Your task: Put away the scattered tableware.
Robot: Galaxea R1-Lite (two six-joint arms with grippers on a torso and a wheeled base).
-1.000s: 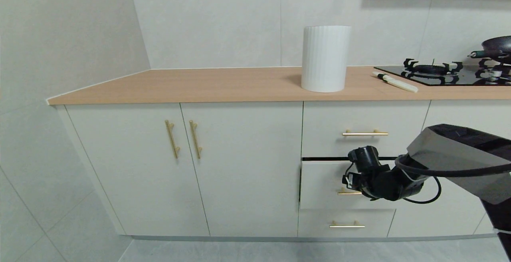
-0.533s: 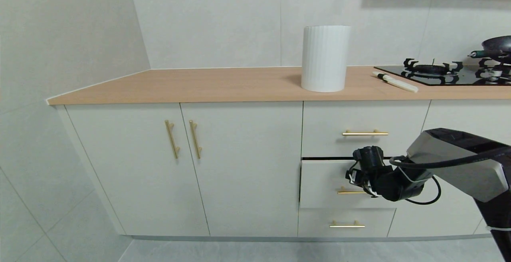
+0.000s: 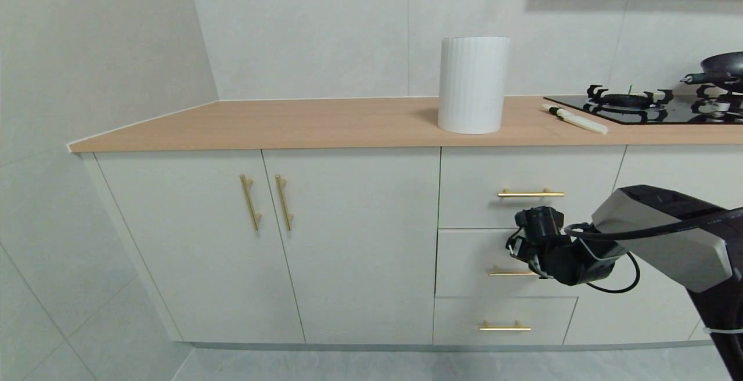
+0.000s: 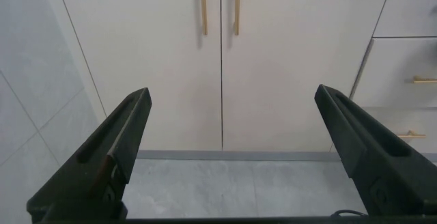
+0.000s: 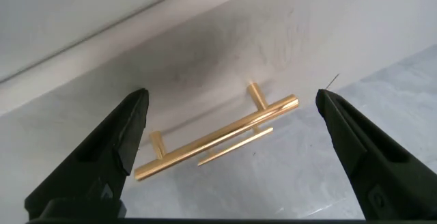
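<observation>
The right claw [image 5: 231, 101] hangs spread wide and empty just in front of the middle drawer [image 3: 470, 262]. The handle [image 5: 218, 138] lies between the jaws' line but is not touched. The left claw [image 4: 232, 98] is likewise wide open with nothing in it, low down and facing the cupboard doors [image 4: 273, 60]. The drawer sits not quite shut, so I can't see what it holds. Up on the tabletop [image 3: 325, 122], what looks like a knife [image 3: 574, 118] lies loose beside the hob [image 3: 638, 108], near a white ribbed jar [image 3: 473, 85] whose inside is hidden from here. I'd judge the tidying unfinished: that knife has yet to be stowed.
</observation>
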